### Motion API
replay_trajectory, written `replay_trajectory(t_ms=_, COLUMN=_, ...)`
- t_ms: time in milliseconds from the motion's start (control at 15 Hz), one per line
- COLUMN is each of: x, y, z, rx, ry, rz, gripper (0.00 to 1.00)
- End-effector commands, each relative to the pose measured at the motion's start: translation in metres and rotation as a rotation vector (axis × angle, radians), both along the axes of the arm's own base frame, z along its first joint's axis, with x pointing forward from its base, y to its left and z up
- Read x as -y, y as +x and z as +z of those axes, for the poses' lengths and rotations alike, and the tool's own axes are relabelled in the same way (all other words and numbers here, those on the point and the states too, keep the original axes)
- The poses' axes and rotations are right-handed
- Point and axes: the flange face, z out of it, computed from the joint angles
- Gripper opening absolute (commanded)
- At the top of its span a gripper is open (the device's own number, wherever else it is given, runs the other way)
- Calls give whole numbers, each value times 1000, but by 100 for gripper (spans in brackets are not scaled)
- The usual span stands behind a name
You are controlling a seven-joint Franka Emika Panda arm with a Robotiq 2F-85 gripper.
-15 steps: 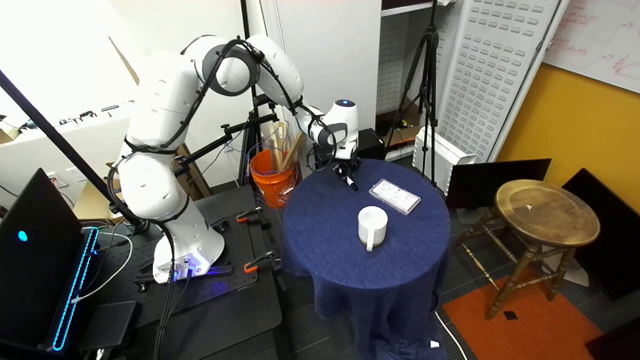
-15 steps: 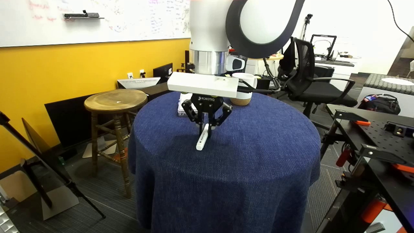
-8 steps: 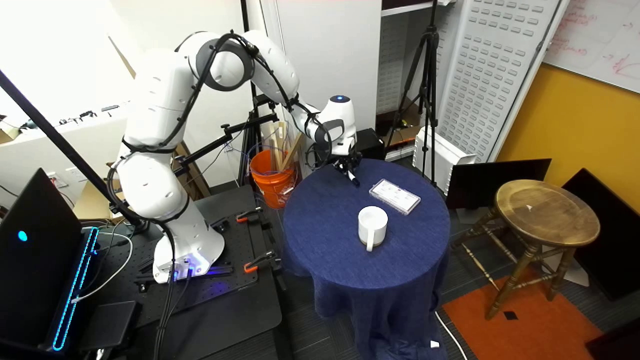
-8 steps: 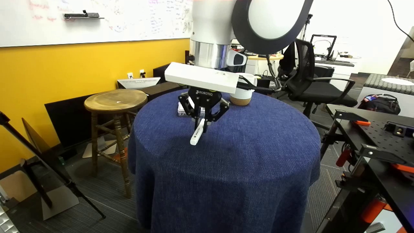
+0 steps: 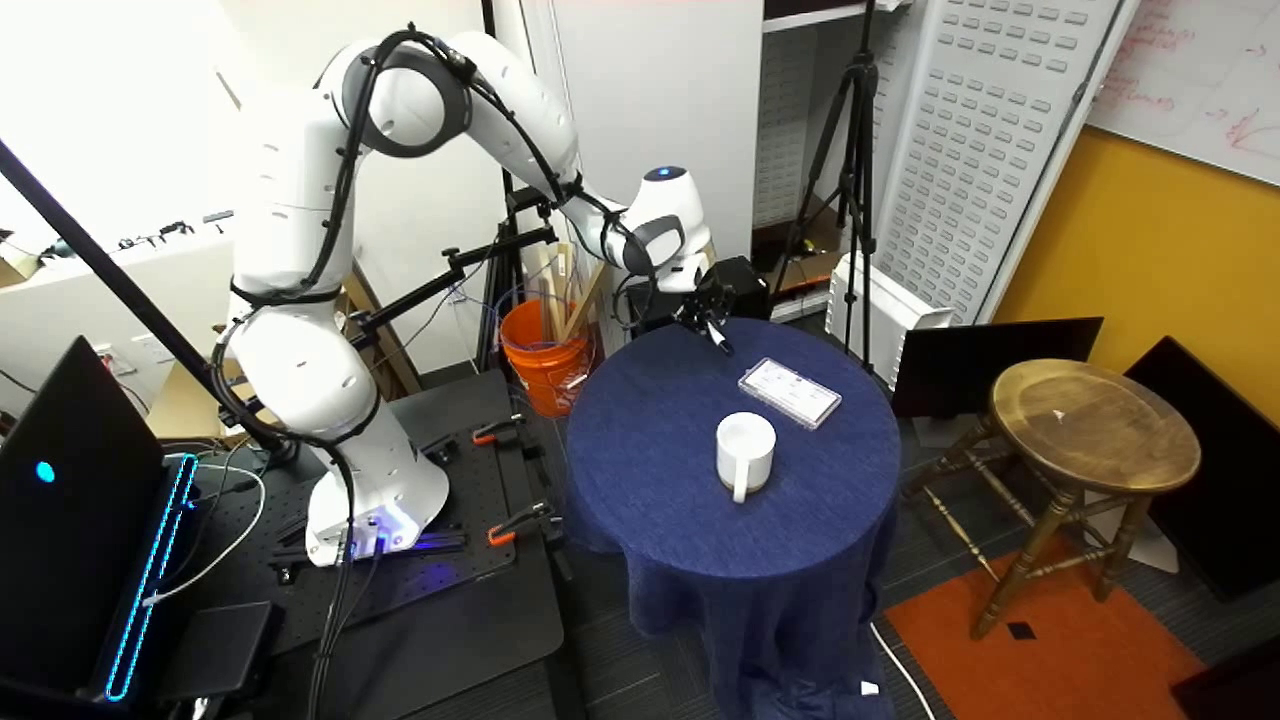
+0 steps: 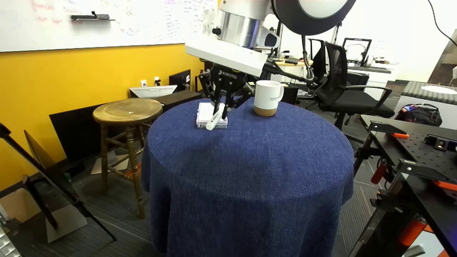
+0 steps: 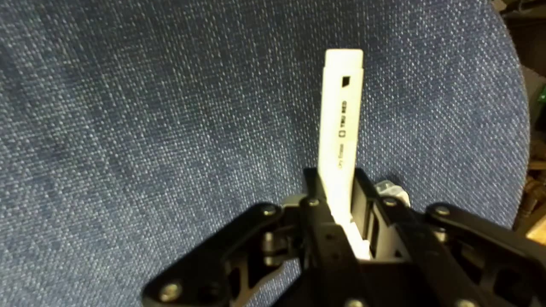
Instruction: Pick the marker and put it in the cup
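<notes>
In both exterior views a round table point(image 6: 267, 153), draped in dark blue, stands on grey carpet point(image 6: 128, 232). A wooden stool point(image 6: 127, 112) stands near the table, and a black bench point(image 5: 470, 640) just beside it. Beyond the table, in an exterior view, are a black mesh-backed chair point(image 6: 353, 101) and a yellow wall point(image 6: 71, 78) bearing a whiteboard point(image 6: 53, 32).

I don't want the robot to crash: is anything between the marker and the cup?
Nothing visible stands between the marker, held in the gripper, and the cup. The flat white case lies low, close beside the straight way there, so the marker should probably clear it.
</notes>
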Motion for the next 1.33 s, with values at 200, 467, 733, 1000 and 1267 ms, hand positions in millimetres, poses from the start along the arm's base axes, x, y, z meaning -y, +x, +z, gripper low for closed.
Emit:
replay_trajectory(t_ms=200, x=16, y=-15, z=55, rx=109, ry=-61, rz=-78, gripper=5)
replay_trajectory(t_ms=467, x=26, y=-17, z=75, rx=171, ry=-110, rz=-132, gripper=5)
replay_trajectory(t_ms=733, x=40, y=-19, z=92, rx=241, ry=-166, rz=-212, gripper=5)
replay_trajectory(t_ms=1000, x=56, y=-23, z=104, rx=289, ry=-220, rz=-293, gripper=5)
replay_trajectory(t_ms=1267, x=75, y=-22, z=120, rx=289, ry=-268, rz=-364, gripper=5)
